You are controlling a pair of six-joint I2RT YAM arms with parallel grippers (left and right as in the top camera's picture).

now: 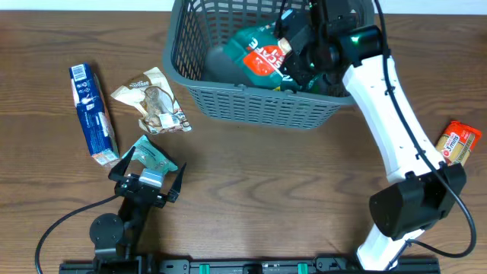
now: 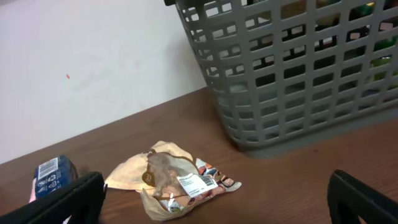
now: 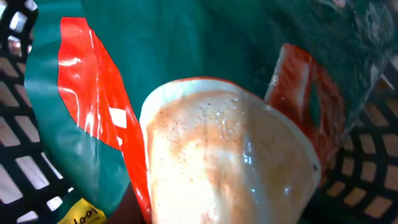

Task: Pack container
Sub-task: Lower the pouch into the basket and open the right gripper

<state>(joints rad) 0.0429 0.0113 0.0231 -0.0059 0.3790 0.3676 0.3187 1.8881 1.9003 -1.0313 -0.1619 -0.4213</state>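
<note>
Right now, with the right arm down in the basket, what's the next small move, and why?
Probably open the right jaws. They look closed on the green and red packet, which lies inside the walls of the container in the overhead view and fills the right wrist view at close range. Letting go there should leave it packed; after that, lift the arm clear.

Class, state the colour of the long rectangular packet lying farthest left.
Long rectangular packet: blue with white, best overhead.
</note>
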